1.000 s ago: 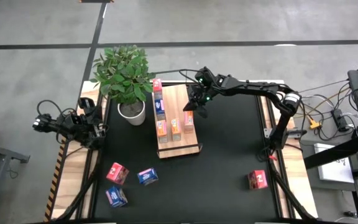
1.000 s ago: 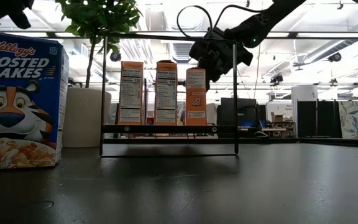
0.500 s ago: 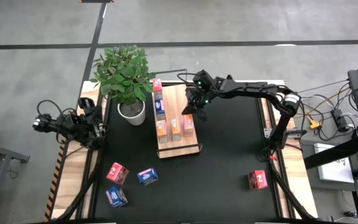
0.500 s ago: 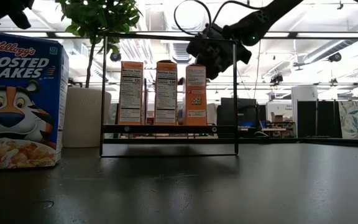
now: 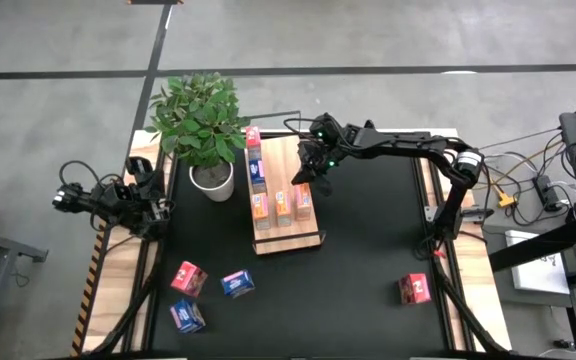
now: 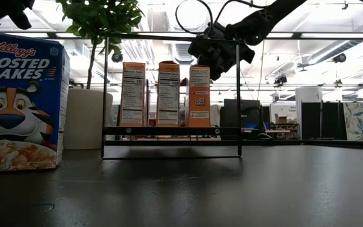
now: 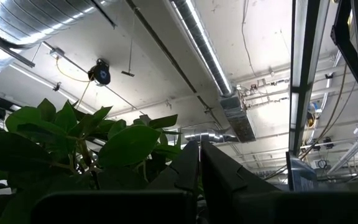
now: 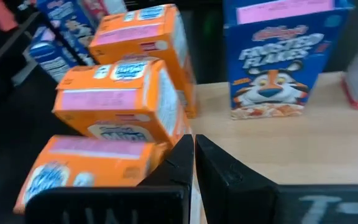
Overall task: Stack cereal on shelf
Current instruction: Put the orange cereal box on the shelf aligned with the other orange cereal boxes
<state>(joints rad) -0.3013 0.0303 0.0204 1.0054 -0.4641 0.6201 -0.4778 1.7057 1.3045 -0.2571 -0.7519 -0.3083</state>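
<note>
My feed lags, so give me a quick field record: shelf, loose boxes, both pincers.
shelf: light wood board, three orange boxes upright in a row, blue and red boxes behind
loose boxes: three front left, one red front right
right pincer: shut, empty, beside the nearest orange box
left pincer: shut, parked at left edge
</note>
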